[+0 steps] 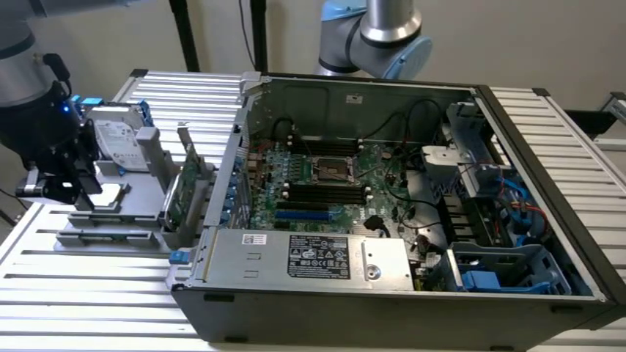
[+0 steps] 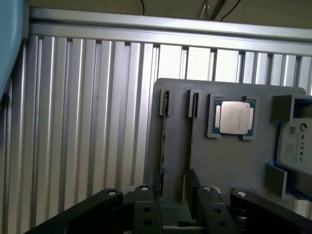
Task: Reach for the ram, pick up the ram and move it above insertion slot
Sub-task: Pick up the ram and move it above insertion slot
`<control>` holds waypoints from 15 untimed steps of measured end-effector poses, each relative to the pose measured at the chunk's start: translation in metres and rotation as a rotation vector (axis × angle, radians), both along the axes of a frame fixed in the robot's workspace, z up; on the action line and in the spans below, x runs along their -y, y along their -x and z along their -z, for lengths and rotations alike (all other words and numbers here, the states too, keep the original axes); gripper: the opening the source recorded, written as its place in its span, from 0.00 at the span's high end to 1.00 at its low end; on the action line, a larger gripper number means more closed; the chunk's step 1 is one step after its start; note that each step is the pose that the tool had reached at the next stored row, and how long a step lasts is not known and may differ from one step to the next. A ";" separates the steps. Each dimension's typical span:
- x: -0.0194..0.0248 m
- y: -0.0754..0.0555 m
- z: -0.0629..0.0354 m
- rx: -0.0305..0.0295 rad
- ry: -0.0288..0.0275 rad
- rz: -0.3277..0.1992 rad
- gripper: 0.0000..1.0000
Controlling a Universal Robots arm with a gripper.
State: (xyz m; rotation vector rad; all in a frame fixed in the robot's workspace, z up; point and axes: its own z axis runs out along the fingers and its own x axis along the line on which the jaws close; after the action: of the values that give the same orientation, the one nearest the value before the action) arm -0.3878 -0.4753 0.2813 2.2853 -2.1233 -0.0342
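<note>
Wrist view: tool (image 2: pixel 174 189) sits low over the grey fixture plate (image 2: pixel 229 161). Its two black fingers stand apart with bare plate showing between them, and nothing is clamped. The ram (image 2: pixel 163 141) stands on edge in a narrow slotted holder and reads as a thin dark strip, its near end just beside one finger; contact cannot be told. Standing it upright likely leaves both flat faces free for a pinch. The plate is matte, with pockets shaped to each part: a square processor (image 2: pixel 235 117) with a dull metal lid, then a silver hard drive (image 2: pixel 298 141). The surface (image 2: pixel 87 122) beneath is bright ribbed aluminium. Exterior view: tool (image 1: pixel 69 192) at that view's left, with the open computer case (image 1: pixel 391 293) well apart, its insertion slots (image 1: pixel 323 192) long, black and parallel.
</note>
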 end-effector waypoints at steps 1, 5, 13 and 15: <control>0.0006 0.000 0.0018 0.0000 0.0000 -0.004 0.64; 0.0024 0.000 0.0091 0.0001 -0.0004 -0.017 0.64; 0.0053 0.001 0.0236 0.0000 -0.0006 -0.024 0.64; 0.0058 0.001 0.0272 0.0000 -0.0006 -0.024 0.64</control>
State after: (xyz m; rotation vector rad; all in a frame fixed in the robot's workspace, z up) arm -0.3887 -0.4812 0.2541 2.3108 -2.0957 -0.0345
